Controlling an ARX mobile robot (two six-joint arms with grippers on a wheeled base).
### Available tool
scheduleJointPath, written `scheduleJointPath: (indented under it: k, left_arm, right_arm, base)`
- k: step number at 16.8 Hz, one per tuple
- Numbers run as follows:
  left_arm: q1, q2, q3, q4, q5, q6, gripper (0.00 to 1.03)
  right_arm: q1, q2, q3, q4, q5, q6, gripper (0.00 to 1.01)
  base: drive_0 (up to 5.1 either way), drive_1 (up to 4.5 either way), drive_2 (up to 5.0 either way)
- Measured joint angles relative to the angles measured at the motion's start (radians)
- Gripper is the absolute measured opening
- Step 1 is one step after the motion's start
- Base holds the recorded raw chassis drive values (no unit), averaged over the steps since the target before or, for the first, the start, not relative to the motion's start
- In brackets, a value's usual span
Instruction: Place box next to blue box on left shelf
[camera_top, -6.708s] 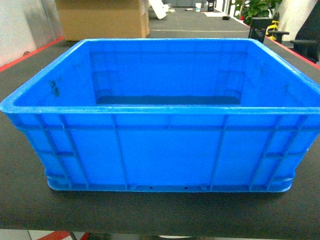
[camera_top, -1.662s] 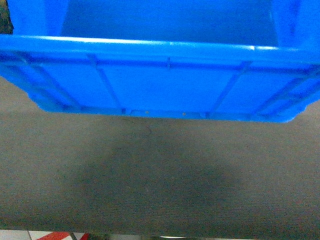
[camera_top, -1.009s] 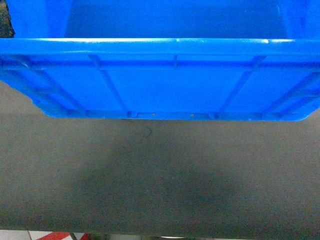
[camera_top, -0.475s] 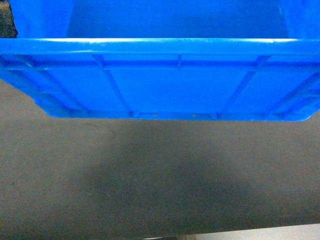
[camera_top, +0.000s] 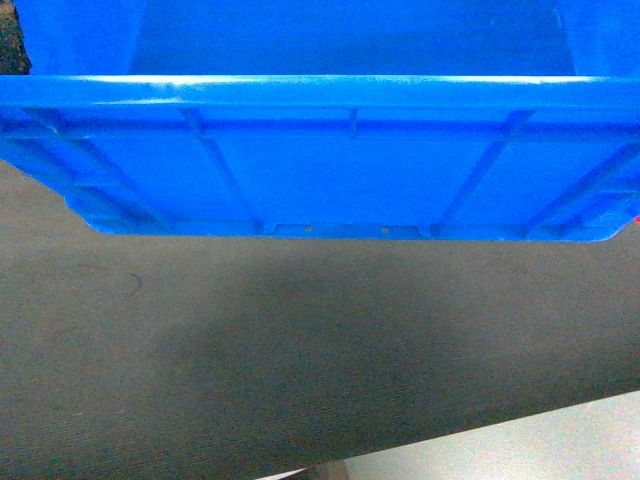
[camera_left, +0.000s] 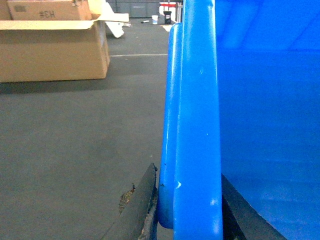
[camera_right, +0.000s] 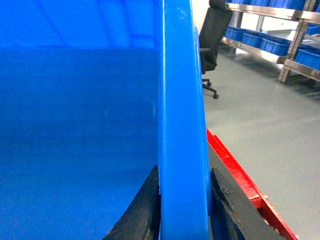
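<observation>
The box (camera_top: 330, 170) is cut off by the head view's top and side edges. In both wrist views, the fingertips are visible above the bottom edge, at the box's wall.

**Colours and patterns**

Box (camera_top: 330, 160): bright blue, ribbed wall, glossy rim. Worktop (camera_top: 300, 370): dark grey, fine woven texture, red edge strip (camera_right: 240, 185). Pincer fingers (camera_left: 142, 210): black, worn. Cardboard carton (camera_left: 52, 42): tan. Floor (camera_right: 260, 120): pale grey.
</observation>
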Motion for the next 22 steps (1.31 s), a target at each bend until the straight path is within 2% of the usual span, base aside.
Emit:
scheduleJointPath:
  k: [22]
  left_arm:
    - [0.0, 0.0, 0.0, 0.0, 0.0, 0.0, 0.2]
  right_arm:
    - [0.0, 0.0, 0.0, 0.0, 0.0, -0.003, 0.21]
  base:
    - [-1.6, -1.59, -1.6]
